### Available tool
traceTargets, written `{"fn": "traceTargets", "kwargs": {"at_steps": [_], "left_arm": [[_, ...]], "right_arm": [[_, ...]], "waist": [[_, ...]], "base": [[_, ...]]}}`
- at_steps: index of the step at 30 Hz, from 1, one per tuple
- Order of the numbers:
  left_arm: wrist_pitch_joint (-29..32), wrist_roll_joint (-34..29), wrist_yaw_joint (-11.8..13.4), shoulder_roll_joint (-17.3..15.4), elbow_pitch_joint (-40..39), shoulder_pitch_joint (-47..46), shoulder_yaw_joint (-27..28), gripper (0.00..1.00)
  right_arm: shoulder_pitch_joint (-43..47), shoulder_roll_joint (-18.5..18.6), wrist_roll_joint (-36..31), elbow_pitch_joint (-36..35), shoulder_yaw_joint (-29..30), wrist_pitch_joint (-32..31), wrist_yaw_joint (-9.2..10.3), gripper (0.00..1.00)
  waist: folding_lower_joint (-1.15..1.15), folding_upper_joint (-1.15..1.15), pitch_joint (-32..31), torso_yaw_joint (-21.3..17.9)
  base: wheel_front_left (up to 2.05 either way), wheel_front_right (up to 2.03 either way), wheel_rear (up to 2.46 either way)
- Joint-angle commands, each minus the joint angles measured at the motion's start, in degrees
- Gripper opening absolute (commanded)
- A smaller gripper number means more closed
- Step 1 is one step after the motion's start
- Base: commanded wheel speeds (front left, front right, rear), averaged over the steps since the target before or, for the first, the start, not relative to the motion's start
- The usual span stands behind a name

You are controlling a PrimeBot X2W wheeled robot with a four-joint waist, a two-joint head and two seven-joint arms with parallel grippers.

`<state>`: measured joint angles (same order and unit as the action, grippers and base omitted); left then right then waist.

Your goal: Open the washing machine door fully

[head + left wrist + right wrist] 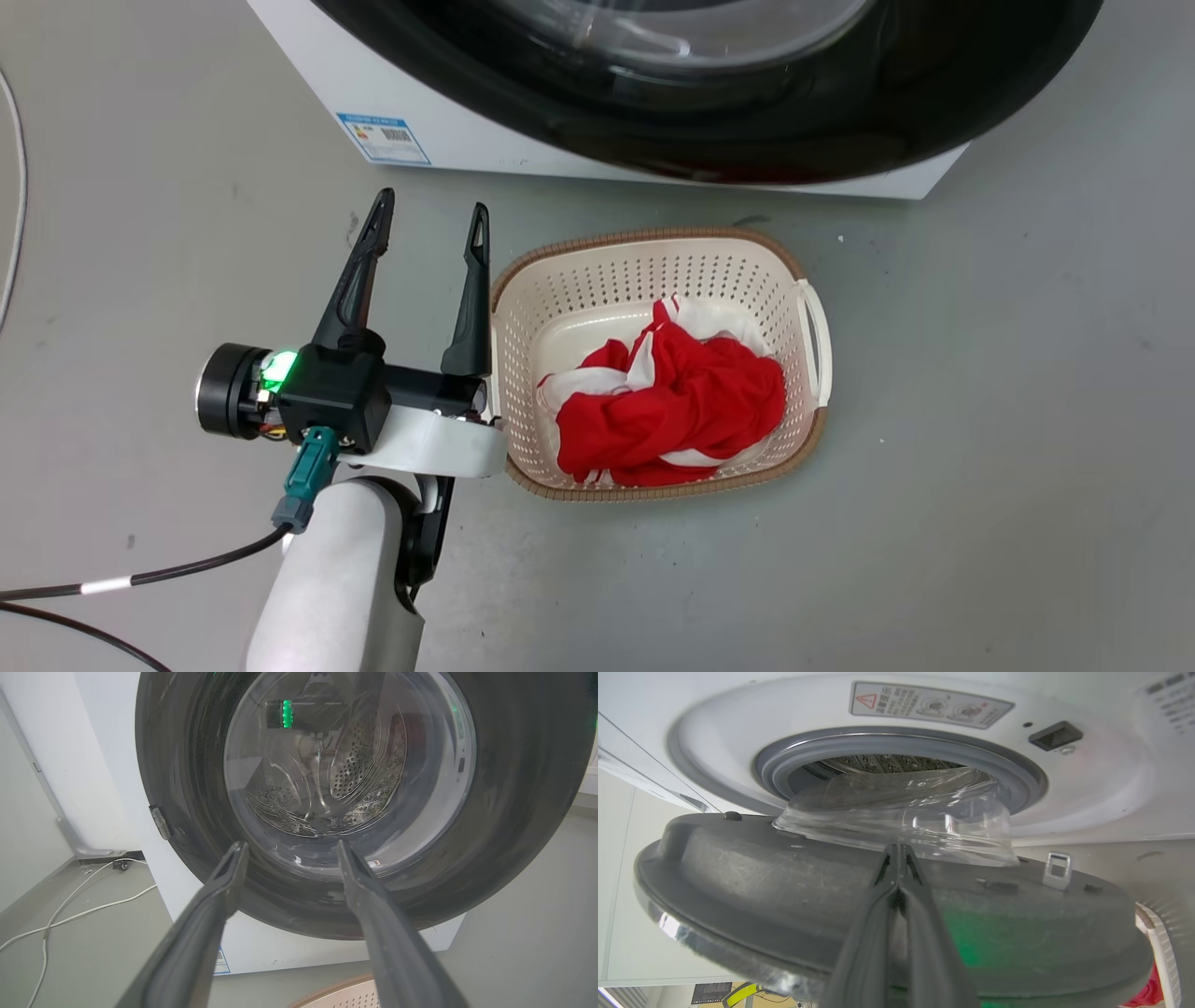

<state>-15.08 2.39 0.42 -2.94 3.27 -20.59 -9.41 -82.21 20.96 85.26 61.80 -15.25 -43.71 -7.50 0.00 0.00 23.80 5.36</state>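
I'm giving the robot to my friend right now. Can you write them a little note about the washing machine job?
Left end effector: open, empty, beside the basket, pointing at the washing machine door.
Right end effector: shut, tips on the door's inner side, by its glass bowl.
Done: door is ajar, bowl partly out of the washing machine mouth.
Left: swing the door fully open.
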Motion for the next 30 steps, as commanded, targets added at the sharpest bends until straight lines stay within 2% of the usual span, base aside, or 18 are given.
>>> {"fn": "traceTargets", "kwargs": {"at_steps": [1,21,30], "left_arm": [[-0.1,0.3,-0.1,0.1,0.2,0.3,0.0,1.00],[-0.1,0.0,-1.7,-0.7,3.8,7.9,0.9,1.00],[-0.1,0.0,-2.0,-0.7,4.3,10.5,1.1,1.00]], "right_arm": [[2.0,-0.6,0.4,-0.4,-0.2,-1.1,0.02,0.00],[18.9,-4.7,3.2,-7.5,-1.8,-9.5,0.01,0.00],[25.5,-7.4,4.3,-11.2,-2.6,-11.3,0.01,0.00]], "waist": [[0.00,0.00,-1.0,-0.2],[0.00,0.00,-14.6,-0.8],[0.00,0.00,-18.1,-0.5]], "base": [[0.00,0.00,0.00],[0.00,0.00,0.00],[0.00,0.00,0.00]]}}
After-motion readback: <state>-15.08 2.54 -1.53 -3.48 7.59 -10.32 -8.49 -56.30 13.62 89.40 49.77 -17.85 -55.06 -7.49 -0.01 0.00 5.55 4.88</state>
